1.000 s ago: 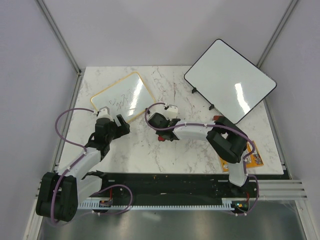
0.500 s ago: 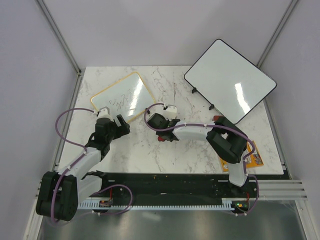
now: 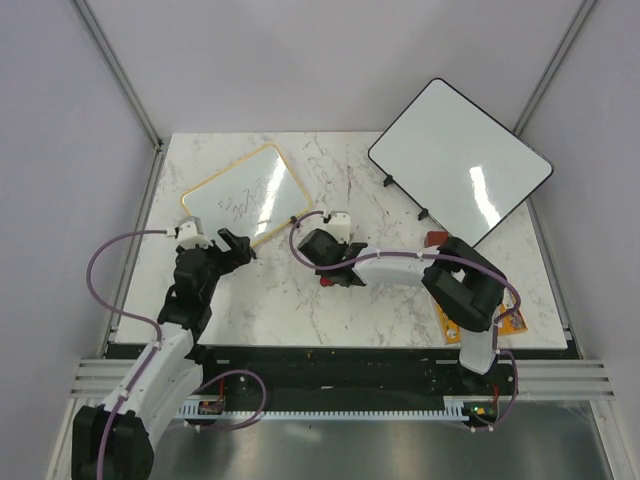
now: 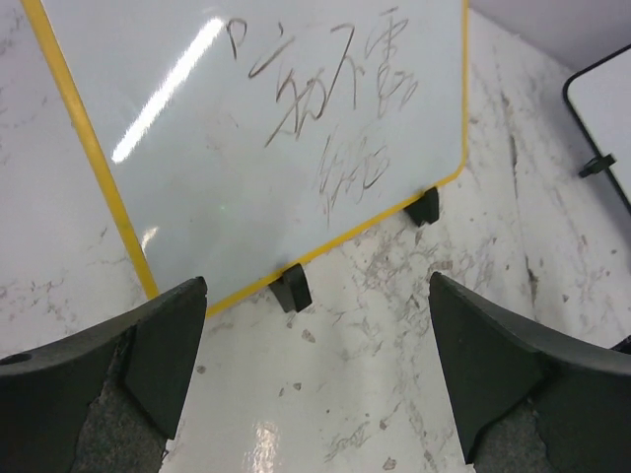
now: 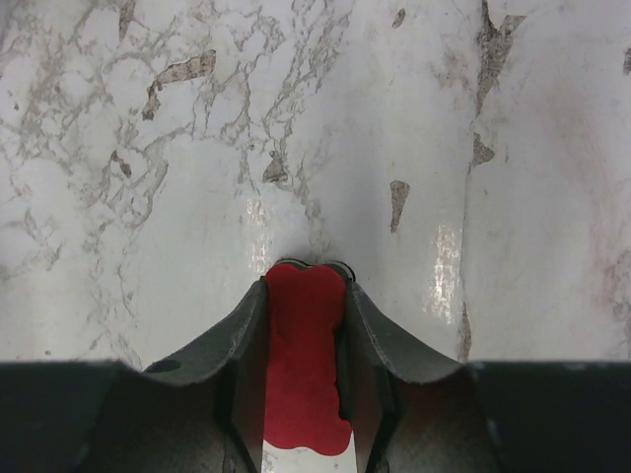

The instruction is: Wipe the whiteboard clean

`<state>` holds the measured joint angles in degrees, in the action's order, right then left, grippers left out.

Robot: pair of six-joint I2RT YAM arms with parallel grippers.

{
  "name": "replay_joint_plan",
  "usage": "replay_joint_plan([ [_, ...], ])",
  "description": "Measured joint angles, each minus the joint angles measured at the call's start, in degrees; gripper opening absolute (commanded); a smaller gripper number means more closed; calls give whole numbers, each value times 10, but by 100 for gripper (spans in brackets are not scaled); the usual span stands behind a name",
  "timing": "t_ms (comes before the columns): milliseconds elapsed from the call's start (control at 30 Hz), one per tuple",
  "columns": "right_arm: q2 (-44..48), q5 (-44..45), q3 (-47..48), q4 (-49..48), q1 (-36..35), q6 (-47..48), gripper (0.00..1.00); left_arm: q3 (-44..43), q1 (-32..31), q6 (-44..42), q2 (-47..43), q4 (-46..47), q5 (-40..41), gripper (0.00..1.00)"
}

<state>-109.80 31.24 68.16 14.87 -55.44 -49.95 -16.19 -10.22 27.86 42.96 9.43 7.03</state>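
- Erasing has yet to begin, by my judgement; the yellow-framed whiteboard (image 3: 245, 192) sits at the upper left of the top view on the marble tabletop (image 3: 300, 310), and its pen scribbles (image 4: 335, 118) are intact
- In the left wrist view the board fills the upper left, its lower edge carried on two black feet (image 4: 291, 288); whether it lies flat or leans I cannot tell
- The right gripper (image 5: 306, 286) is pinching a red eraser block (image 5: 304, 365) between its fingers, low over bare marble just right of the board's lower right corner; the block is not on the board
- The left gripper (image 3: 238, 246) is spread wide and empty, just below the board's lower edge
- To do this step well: lift the block over the frame rather than dragging across it; press flat and wipe in overlapping strokes across the marks; the left gripper could brace the near edge so the light board does not slide
- Keep away from the black-framed whiteboard (image 3: 460, 160) at upper right; it is not the target
- Writing: the scribbles resemble handwritten characters in dark pen but are not legible; no brand or label shows
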Motion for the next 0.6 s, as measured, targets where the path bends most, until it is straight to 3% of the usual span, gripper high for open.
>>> replay_joint_plan([
  [167,68,-18,-50,-35,12,50,0,12,0,0,-43,36,22,100],
  [400,143,-40,-62,-110,49,139,0,13,18,2,-14,78,50,100],
  [600,155,-101,-67,-174,92,186,0,5,42,2,1,126,69,99],
])
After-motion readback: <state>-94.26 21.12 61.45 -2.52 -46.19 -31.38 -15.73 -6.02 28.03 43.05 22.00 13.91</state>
